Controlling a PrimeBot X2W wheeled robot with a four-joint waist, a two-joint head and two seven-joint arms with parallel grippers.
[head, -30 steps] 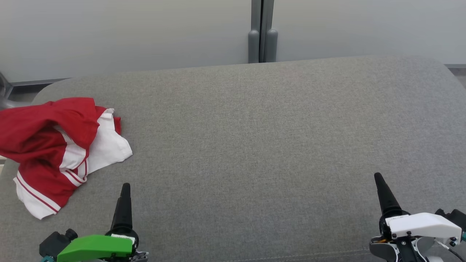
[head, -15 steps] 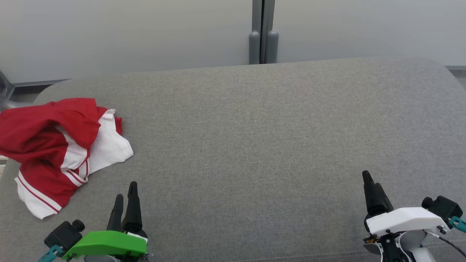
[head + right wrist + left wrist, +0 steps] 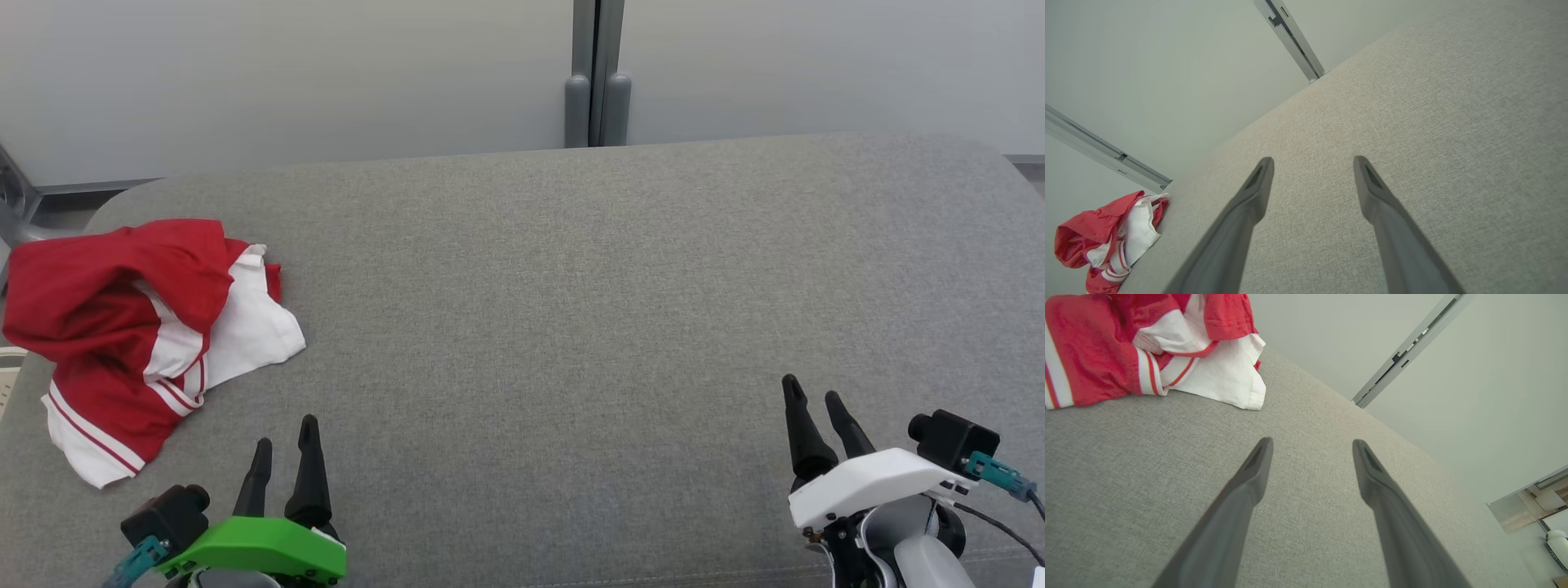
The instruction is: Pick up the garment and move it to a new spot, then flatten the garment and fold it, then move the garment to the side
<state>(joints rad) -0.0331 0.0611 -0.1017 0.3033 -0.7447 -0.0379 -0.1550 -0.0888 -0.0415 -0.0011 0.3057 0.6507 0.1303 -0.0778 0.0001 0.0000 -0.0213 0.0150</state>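
Red-and-white garment (image 3: 139, 343) lies crumpled at the left end of the grey cushion (image 3: 571, 286), partly over its left edge. Left gripper (image 3: 286, 433) at cushion's near-left edge, fingers spread wide, holding nothing, near garment but apart. Right gripper (image 3: 811, 389) at cushion's near-right edge, spread wide, empty.
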